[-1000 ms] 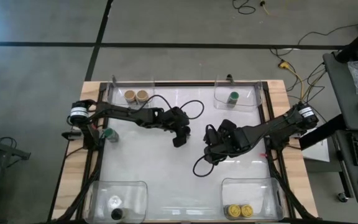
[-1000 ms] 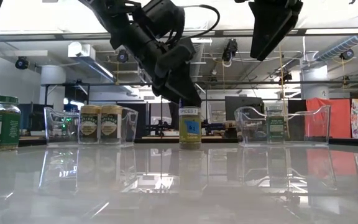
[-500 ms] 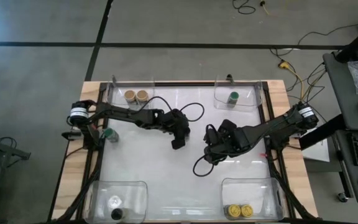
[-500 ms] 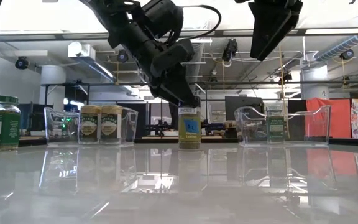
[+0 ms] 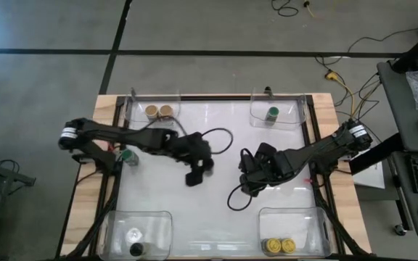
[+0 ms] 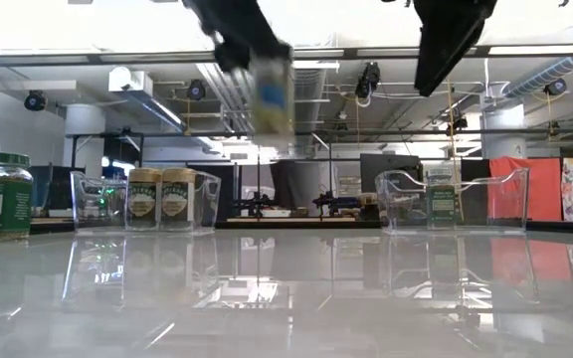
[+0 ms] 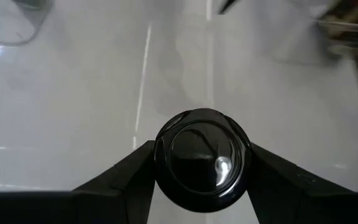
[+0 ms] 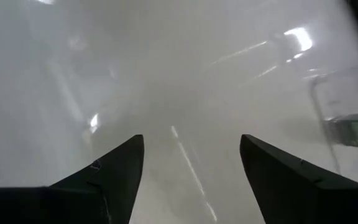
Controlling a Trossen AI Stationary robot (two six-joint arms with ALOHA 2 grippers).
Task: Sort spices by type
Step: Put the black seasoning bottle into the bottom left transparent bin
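My left gripper is over the middle of the table, shut on a small black-lidded spice jar, which shows blurred and high above the table in the low view. My right gripper hangs open over bare table right of centre. A green-lidded jar stands on its base near the table's left edge. Two tan-lidded jars stand in the far left tub, one green-lidded jar in the far right tub, two yellow-lidded jars in the near right tub, and a black-lidded jar in the near left tub. My left gripper pinches the jar just under its round black lid, with one finger on each side. The fingers come from above, pointing down. The jar is lifted clear of the table and hangs roughly upright below the gripper.
Clear plastic tubs sit at the table's corners: far left, far right, near left and near right. Cables loop over the table by both arms. The glossy table middle lies between the tubs.
My left gripper has lifted the black-lidded jar from where it stood on the table's middle. It has risen and swung toward the near and left edges. The jar now hangs clear above the table. My right gripper has barely shifted.
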